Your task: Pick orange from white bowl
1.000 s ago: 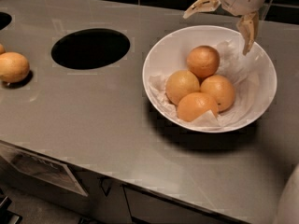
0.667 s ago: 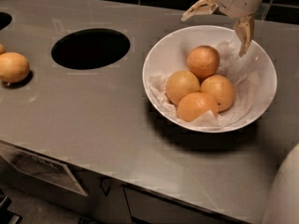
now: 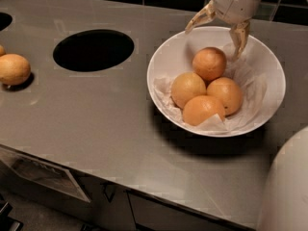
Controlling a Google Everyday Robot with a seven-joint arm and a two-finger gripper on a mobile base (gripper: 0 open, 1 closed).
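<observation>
The gripper (image 3: pixel 212 41) hangs over the far rim of the white bowl (image 3: pixel 166 57). Its two fingers are spread wide: one tip is above the rim and the other reaches down inside the bowl. Just below the gripper, between the spread fingers and nearer the camera, sits the orange (image 3: pixel 210 63), the farthest fruit in the bowl, and neither finger touches it. Beyond it, closer to the camera, three more oranges (image 3: pixel 202 109) crowd together on crumpled white paper (image 3: pixel 251 88) lining the bowl. Well off to the gripper's left in view, a dark round hole (image 3: pixel 93 49) opens in the grey counter (image 3: pixel 96 124). Farther left lie two paler fruits (image 3: pixel 13 69).
</observation>
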